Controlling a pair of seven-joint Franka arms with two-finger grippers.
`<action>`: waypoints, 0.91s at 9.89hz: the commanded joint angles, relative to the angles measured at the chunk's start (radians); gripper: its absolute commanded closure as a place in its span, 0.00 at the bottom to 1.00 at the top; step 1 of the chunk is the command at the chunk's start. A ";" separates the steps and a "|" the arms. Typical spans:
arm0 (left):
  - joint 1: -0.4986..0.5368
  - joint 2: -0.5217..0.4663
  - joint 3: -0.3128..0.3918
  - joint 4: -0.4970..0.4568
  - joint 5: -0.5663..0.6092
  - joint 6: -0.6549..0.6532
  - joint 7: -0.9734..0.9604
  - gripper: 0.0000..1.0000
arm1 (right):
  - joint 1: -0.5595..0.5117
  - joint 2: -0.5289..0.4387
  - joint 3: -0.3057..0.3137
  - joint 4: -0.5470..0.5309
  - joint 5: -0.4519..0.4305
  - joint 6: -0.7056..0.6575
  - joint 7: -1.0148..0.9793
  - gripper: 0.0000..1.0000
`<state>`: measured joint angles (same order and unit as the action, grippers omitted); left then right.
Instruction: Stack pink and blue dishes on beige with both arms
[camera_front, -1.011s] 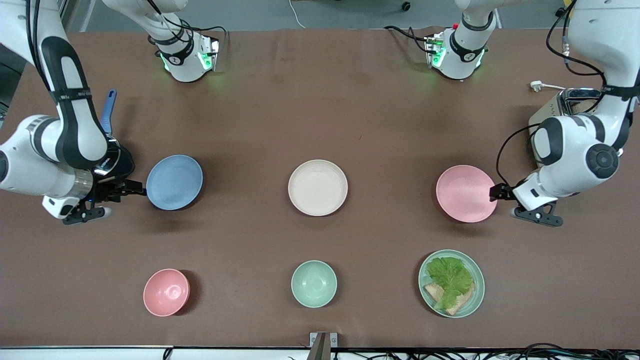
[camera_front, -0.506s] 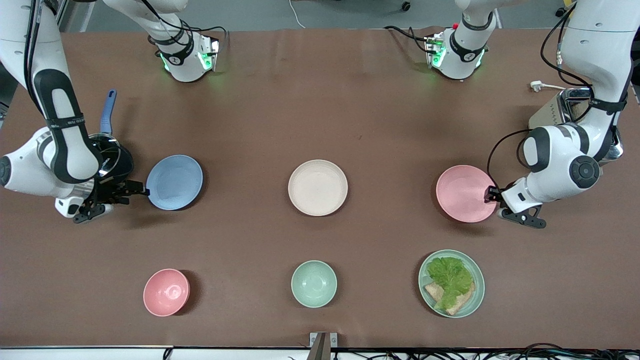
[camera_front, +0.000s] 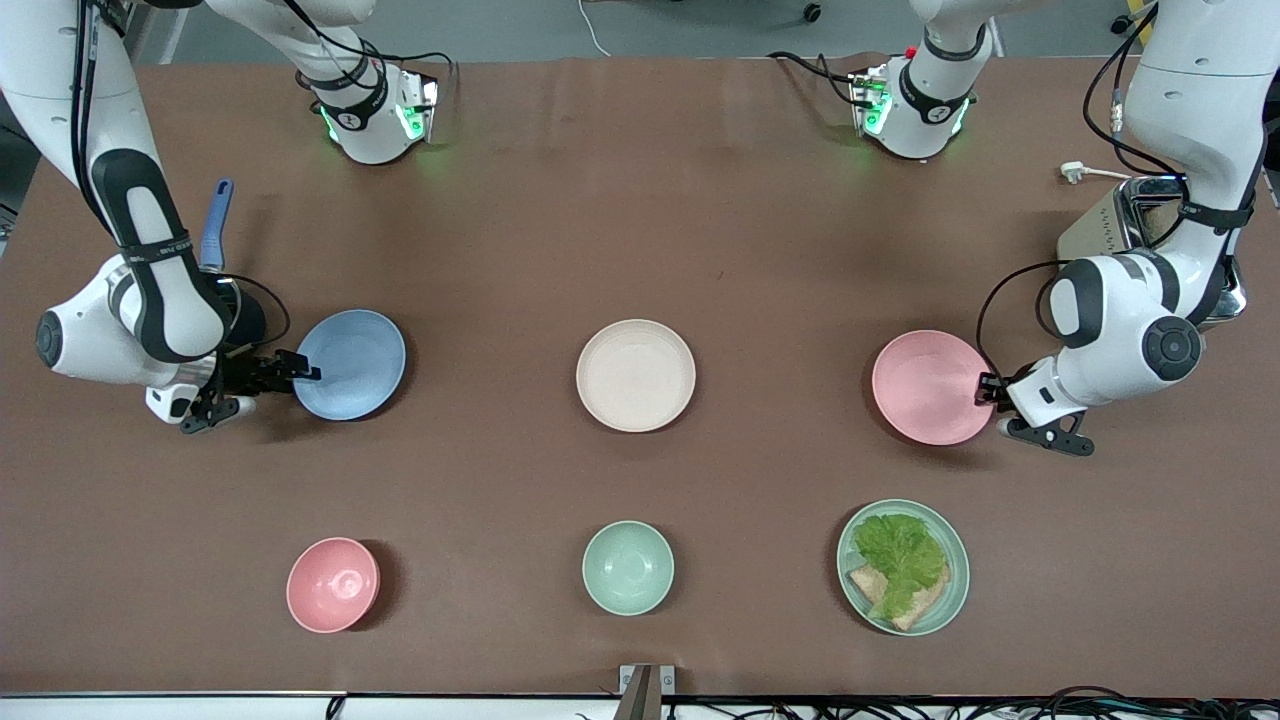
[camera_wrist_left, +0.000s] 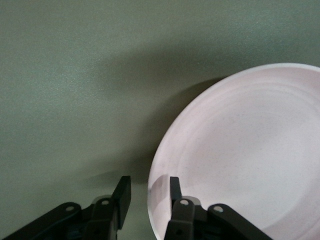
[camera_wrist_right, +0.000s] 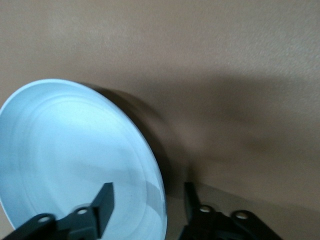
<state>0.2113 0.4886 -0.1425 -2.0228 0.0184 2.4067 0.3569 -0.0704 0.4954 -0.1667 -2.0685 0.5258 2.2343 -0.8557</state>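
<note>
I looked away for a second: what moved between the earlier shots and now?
Both hands slid in to their plates. The right hand moved toward the blue plate and now straddles its rim, open. The left hand closed in on the pink plate, its rim between the open fingers. Neither is gripped or lifted. The beige plate and both plates stayed put.

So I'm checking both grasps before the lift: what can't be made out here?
- Front view: the left gripper at the pink plate is too small to show contact.
- Right wrist view: the blue plate is cut off by the edge.
- Front view: the pan is mostly hidden by the right arm.
</note>
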 joint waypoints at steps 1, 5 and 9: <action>0.006 0.031 -0.008 0.000 0.011 0.023 0.011 0.86 | 0.004 -0.008 0.000 -0.022 0.026 0.015 -0.032 0.83; -0.001 -0.042 -0.026 0.033 0.000 -0.055 0.005 1.00 | 0.007 -0.026 -0.023 0.058 0.028 -0.107 0.093 0.99; -0.009 -0.088 -0.251 0.208 -0.008 -0.331 -0.282 1.00 | 0.023 -0.034 -0.108 0.408 -0.042 -0.531 0.345 0.99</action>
<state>0.2100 0.3723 -0.3132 -1.8472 0.0129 2.1194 0.2063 -0.0615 0.4686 -0.2531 -1.7731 0.5208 1.8197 -0.6156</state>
